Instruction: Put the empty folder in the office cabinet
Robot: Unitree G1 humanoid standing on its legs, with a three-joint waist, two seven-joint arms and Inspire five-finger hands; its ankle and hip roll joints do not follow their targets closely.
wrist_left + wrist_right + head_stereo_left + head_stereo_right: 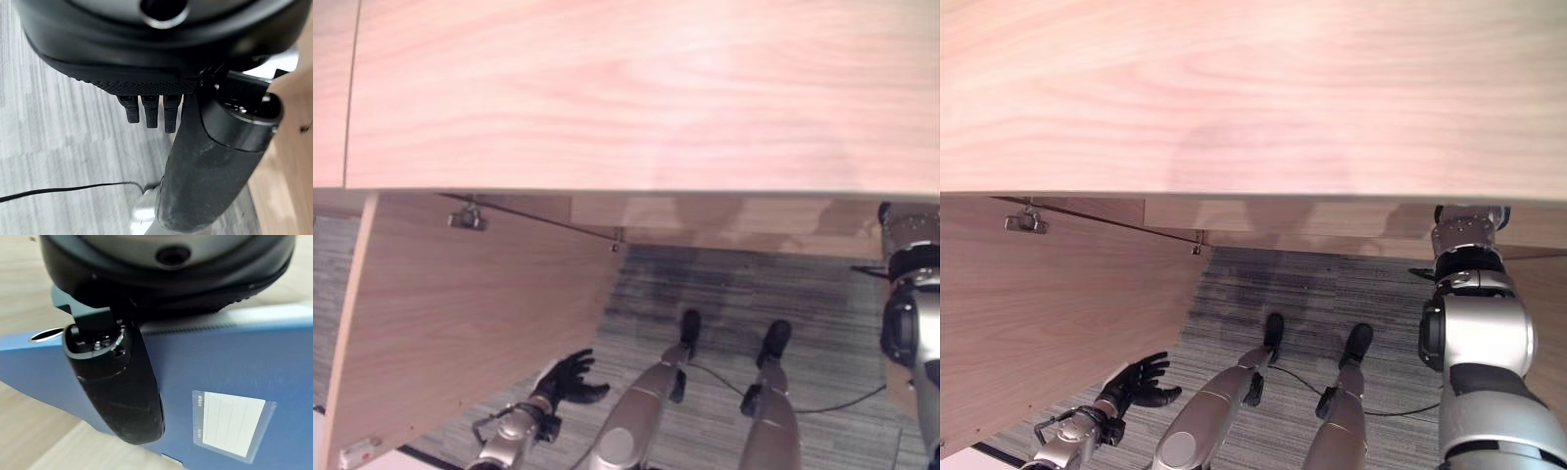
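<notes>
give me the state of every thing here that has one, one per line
cabinet door: swung open
blue folder: closed, held in the right hand, label pocket blank
left hand: open, holding nothing, low by the door
right hand: thumb pressed across the folder

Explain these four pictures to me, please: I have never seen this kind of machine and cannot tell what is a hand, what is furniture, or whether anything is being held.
This is a humanoid robot standing at a wooden cabinet. The two wider pictures come from cameras in its head, looking down: pale wood is the cabinet's top, and the slanted panel at lower left is its open door, above grey carpet. The left hand hangs by that door with relaxed fingers, holding nothing. The two close pictures come from cameras on the wrists. The right wrist view shows the right hand with its thumb pressed across a blue folder that has a white label pocket; its fingers are hidden behind the folder, so the grip cannot be fully judged.
</notes>
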